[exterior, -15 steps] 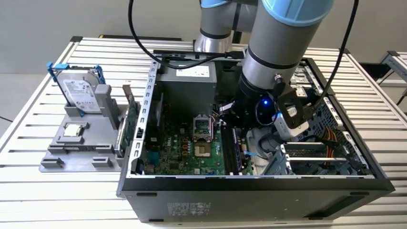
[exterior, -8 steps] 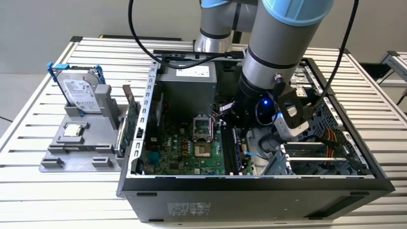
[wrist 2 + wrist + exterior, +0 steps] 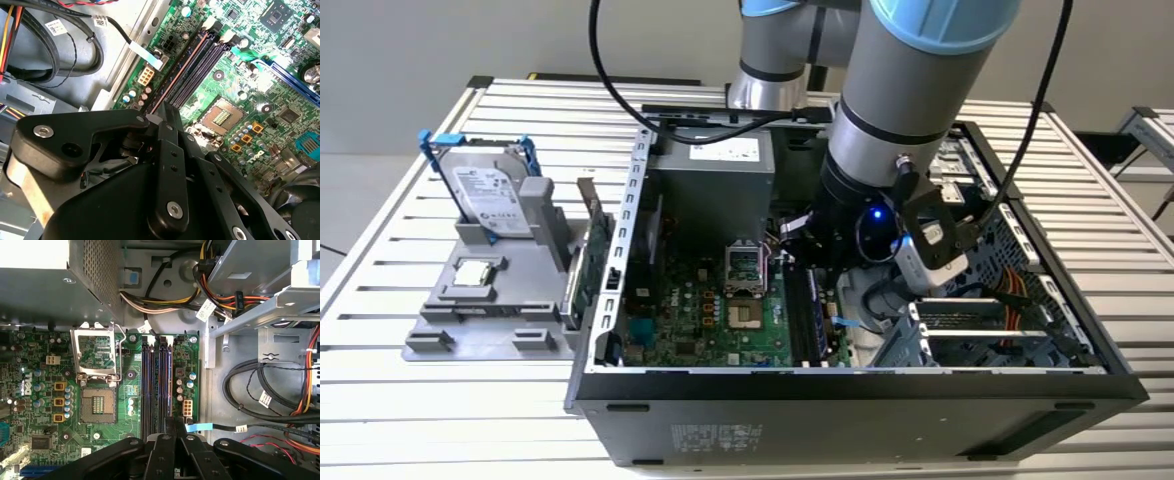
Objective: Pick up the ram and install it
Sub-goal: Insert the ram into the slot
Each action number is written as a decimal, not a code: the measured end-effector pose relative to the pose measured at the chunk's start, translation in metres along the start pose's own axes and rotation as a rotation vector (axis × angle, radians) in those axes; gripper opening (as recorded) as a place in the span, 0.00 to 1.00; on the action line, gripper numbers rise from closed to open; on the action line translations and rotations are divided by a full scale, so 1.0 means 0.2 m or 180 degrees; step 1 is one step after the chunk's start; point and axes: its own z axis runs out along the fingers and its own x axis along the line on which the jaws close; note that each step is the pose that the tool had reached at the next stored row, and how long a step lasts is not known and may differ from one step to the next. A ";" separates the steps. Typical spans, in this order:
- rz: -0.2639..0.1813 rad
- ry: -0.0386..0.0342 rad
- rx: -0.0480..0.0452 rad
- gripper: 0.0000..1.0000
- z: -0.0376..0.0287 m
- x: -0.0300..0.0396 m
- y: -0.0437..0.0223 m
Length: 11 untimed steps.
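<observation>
A slatted metal tabletop (image 3: 440, 400) carries an open computer case (image 3: 854, 395) before a plain grey wall. The gripper (image 3: 172, 427) reaches inside — its fingers (image 3: 172, 122) pressed together over the ram (image 3: 182, 70), which lies in a motherboard (image 3: 100, 390) slot.

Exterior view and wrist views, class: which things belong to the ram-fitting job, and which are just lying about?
Belongs to the job:
tool
ram, apparently standing in a slot
memory slots
motherboard

Just lying about:
hard drive
grey stand
green card beside the case
cable bundle
</observation>
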 end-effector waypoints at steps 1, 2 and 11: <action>0.0000 0.0000 0.0000 0.00 0.000 0.000 0.000; -0.0012 -0.0007 0.0000 0.00 0.001 0.001 0.001; -0.0244 0.0001 -0.0048 0.00 0.005 0.003 0.002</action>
